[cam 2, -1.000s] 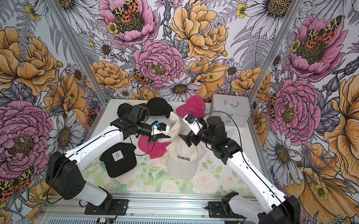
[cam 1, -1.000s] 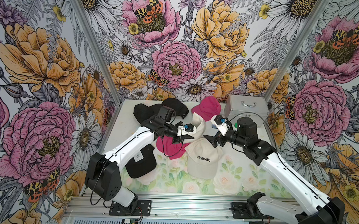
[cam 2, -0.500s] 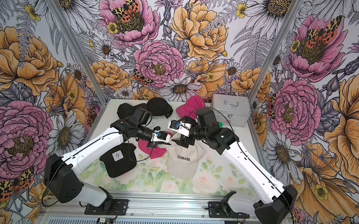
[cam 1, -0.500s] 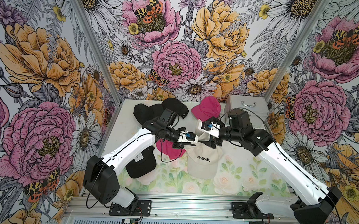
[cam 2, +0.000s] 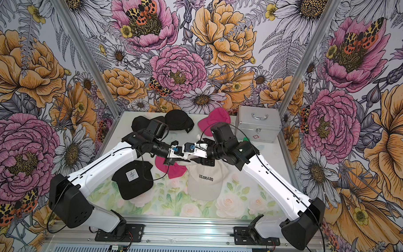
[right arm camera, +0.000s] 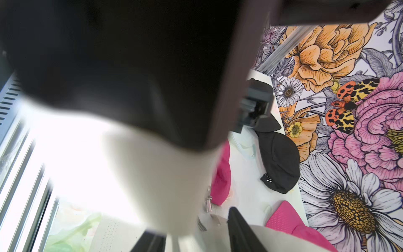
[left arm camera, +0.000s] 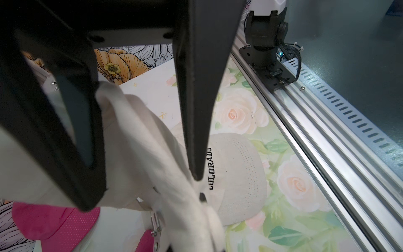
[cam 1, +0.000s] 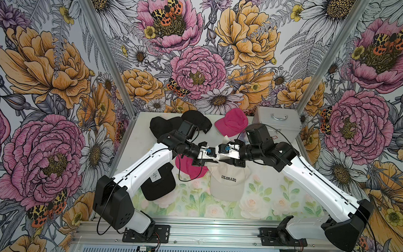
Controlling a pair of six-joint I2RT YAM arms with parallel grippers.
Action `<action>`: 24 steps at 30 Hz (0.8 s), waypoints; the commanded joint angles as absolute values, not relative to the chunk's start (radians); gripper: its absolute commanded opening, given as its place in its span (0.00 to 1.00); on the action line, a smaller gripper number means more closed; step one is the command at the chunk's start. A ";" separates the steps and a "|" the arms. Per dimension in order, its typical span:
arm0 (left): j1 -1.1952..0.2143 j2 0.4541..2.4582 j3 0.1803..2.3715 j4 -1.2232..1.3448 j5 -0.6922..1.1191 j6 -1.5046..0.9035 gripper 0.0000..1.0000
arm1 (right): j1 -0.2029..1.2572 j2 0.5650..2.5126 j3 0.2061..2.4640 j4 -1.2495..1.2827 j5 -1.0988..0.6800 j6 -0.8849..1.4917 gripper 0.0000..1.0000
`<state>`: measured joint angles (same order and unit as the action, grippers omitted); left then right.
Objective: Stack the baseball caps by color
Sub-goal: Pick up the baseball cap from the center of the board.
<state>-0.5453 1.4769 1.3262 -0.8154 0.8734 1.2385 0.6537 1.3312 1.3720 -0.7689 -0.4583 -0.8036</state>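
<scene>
My left gripper [cam 1: 211, 161] is shut on a cream-white cap [left arm camera: 141, 141], held in the air over the table's middle. My right gripper [cam 1: 220, 158] meets it head-on. Its black fingers [left arm camera: 196, 109] stand apart on either side of the same cap's cloth, which also shows between them in the right wrist view [right arm camera: 194, 235]. Under both grippers a second cream cap lettered COLORADO [cam 1: 228, 184] lies flat. A hot pink cap [cam 1: 189, 170] lies beside it, under my left gripper. Another pink cap [cam 1: 231, 121] and two black caps [cam 1: 168, 126] sit at the back. A black cap with a white label [cam 1: 158, 184] lies at the front left.
A silver metal case [cam 1: 276, 124] with a handle stands at the back right corner. A green-lidded bottle [cam 2: 245, 139] peeks out behind my right arm. Aluminium rails [left arm camera: 327, 141] run along the table's front edge, and flowered walls close in three sides.
My right gripper swung in from the right to meet the left one, and its jaws narrowed around the held cream cap. The left gripper kept its grip and drifted slightly forward.
</scene>
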 commanded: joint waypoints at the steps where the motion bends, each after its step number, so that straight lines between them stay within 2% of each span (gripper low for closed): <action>1: -0.526 1.420 1.347 -0.795 0.973 1.263 0.02 | 0.637 1.344 1.382 -0.811 -0.457 -0.799 0.32; 4: -0.515 1.410 1.340 -0.795 0.994 1.273 0.03 | 0.620 1.332 1.378 -0.811 -0.479 -0.795 0.19; 6: -0.514 1.411 1.342 -0.795 0.989 1.269 0.11 | 0.605 1.323 1.378 -0.810 -0.508 -0.790 0.00; 8: -0.515 1.421 1.352 -0.777 0.971 1.220 0.24 | 0.594 1.315 1.378 -0.810 -0.559 -0.783 0.00; 10: -0.525 1.430 1.361 -0.737 0.908 1.133 0.55 | 0.591 1.310 1.380 -0.809 -0.594 -0.780 0.00; 11: -0.534 1.429 1.356 -0.693 0.847 1.067 0.63 | 0.590 1.308 1.380 -0.807 -0.596 -0.778 0.00; 16: -0.550 1.350 1.229 -0.430 0.613 0.883 0.79 | 0.573 1.310 1.390 -0.757 -0.457 -0.668 0.00; 20: -0.570 1.231 1.057 -0.067 0.382 0.613 0.97 | 0.566 1.301 1.385 -0.625 -0.290 -0.452 0.00; 24: -0.582 1.122 0.883 0.236 0.122 0.316 0.99 | 0.566 1.311 1.390 -0.540 -0.138 -0.255 0.00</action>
